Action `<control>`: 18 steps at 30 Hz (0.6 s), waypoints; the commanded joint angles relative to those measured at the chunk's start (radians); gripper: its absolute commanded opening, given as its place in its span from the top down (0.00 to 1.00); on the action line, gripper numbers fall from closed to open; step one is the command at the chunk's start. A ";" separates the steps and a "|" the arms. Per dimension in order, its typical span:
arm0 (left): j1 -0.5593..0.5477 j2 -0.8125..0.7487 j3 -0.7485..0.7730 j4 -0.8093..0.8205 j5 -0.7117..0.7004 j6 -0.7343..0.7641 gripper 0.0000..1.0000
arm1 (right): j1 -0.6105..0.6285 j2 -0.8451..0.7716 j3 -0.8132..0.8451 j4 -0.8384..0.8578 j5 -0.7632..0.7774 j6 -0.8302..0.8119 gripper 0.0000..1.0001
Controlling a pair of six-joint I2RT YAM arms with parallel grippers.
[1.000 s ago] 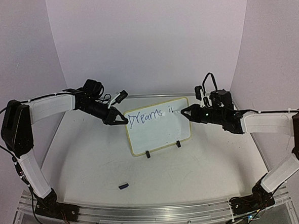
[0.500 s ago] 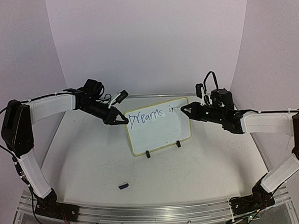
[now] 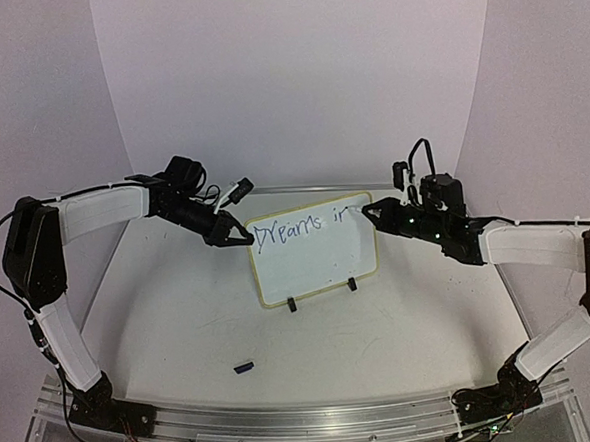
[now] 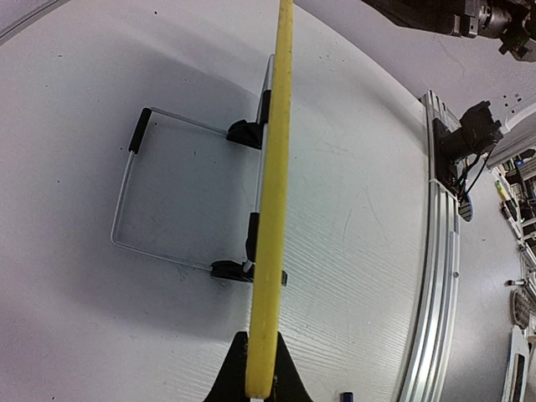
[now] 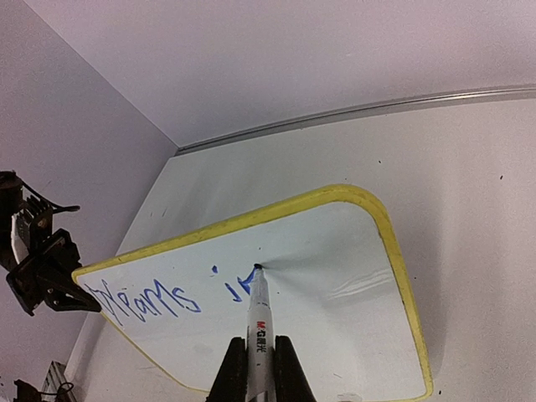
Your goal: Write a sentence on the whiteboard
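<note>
Top view: whiteboard (image 3: 312, 252) upright on table (image 3: 181, 318), sentence (image 3: 297, 228) reading "Dreams in"; left gripper (image 3: 244, 238) clamped its left edge.
Left wrist: firm, square hold advised.
Right wrist: right gripper (image 5: 255, 368) closed on marker (image 5: 258, 322), tip touching board; light, even strokes advised.

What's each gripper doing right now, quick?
Left gripper: closed, clamping the edge of the small yellow-framed rectangular whiteboard.
Right gripper: closed, holding the slim white marker pen, tip on the board.
</note>
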 commanded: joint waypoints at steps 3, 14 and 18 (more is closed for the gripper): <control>-0.019 0.027 0.017 -0.059 -0.042 0.020 1.00 | -0.003 -0.010 -0.003 0.003 0.011 0.001 1.00; -0.020 0.024 0.018 -0.060 -0.042 0.020 1.00 | -0.002 -0.012 -0.035 -0.049 -0.004 0.003 1.00; -0.020 0.023 0.017 -0.060 -0.041 0.020 1.00 | -0.003 -0.030 -0.040 -0.051 -0.002 0.002 1.00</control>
